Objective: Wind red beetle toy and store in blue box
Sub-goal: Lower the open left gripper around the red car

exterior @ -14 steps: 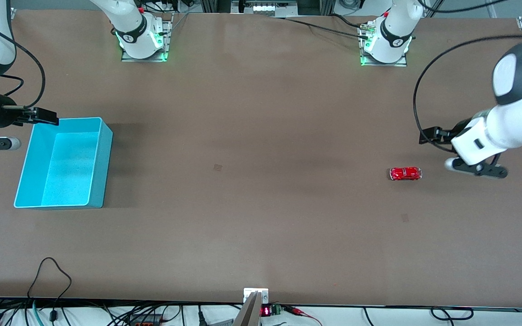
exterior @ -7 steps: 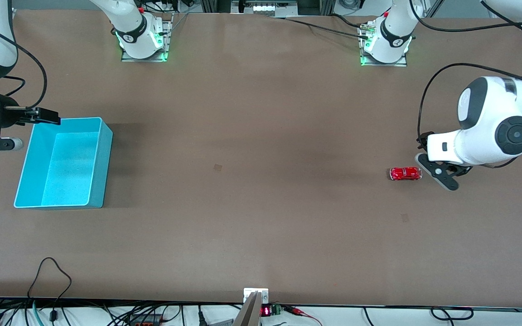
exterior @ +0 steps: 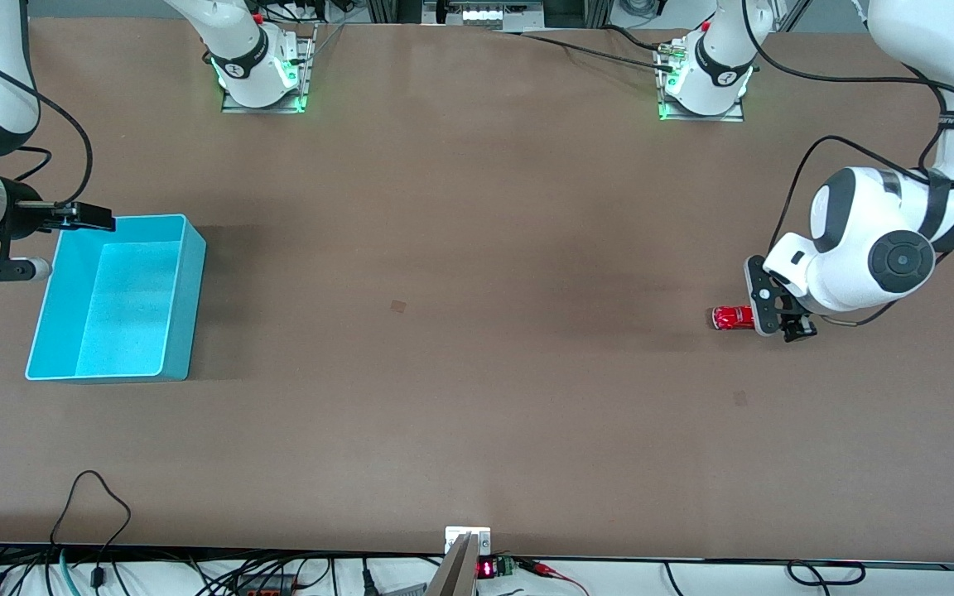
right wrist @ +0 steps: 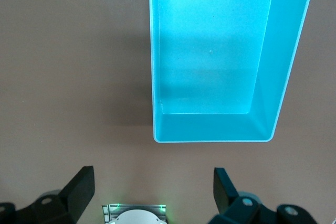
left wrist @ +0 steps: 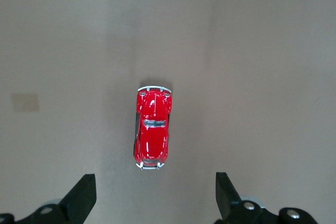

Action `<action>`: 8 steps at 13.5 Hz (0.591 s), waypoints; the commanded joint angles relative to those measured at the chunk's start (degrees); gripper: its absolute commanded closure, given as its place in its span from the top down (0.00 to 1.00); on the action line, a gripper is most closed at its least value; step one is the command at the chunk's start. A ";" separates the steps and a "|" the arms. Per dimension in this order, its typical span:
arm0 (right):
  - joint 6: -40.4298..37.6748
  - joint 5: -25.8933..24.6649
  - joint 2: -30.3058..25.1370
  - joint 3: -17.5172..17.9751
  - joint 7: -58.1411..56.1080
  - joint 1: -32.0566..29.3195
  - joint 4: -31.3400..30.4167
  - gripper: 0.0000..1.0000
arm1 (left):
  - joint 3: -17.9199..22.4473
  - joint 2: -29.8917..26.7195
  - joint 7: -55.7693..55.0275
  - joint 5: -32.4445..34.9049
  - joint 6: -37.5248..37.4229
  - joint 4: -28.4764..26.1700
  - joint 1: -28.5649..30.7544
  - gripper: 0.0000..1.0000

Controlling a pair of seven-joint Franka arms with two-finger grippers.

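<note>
The left end effector (exterior: 779, 313) is released, its fingers (left wrist: 81, 198) spread wide, and it hangs over the bench (exterior: 477, 348) at the right middle of the front frame, just beside one end of the red beetle toy (exterior: 732, 318). The toy stands alone on the bench, not held. The right end effector (exterior: 88, 217) is also released and waits at the upper left of the frame, over the corner of the blue box (exterior: 180, 298), which is well apart from the toy

One red beetle toy (exterior: 732, 318), one blue box (exterior: 183, 273), two arms
</note>
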 commanded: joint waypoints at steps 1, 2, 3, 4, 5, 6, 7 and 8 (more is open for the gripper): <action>-0.94 0.76 -0.14 0.18 -0.40 -0.37 0.38 1.00 | -0.26 -1.05 6.31 1.09 7.37 -5.13 1.89 1.00; -1.12 0.76 -0.14 0.18 -0.40 -0.46 0.38 1.00 | -0.26 -1.05 6.59 1.09 10.63 -6.98 2.24 1.00; -1.29 0.76 -0.05 0.18 -0.40 -0.37 0.38 1.00 | -0.26 -0.96 6.50 1.09 12.92 -8.39 2.77 1.00; -1.38 0.76 -0.05 0.18 -0.40 -0.37 0.38 1.00 | -0.26 -0.88 6.50 1.00 14.86 -9.36 2.94 1.00; -1.38 0.76 -0.05 0.18 -0.40 -0.37 0.38 1.00 | -0.26 -0.61 6.24 1.00 16.79 -10.33 3.21 1.00; -1.38 0.76 -0.05 0.18 -0.40 -0.37 0.38 1.00 | -0.35 -0.09 6.24 0.92 19.25 -11.04 3.30 1.00; -1.38 0.76 -0.05 0.18 -0.40 -0.37 0.38 1.00 | -0.52 0.79 6.24 0.92 21.88 -12.00 3.39 1.00; -1.82 0.76 -0.05 0.18 -0.40 -0.46 0.38 1.00 | -0.53 1.58 6.06 0.65 24.09 -12.62 3.39 1.00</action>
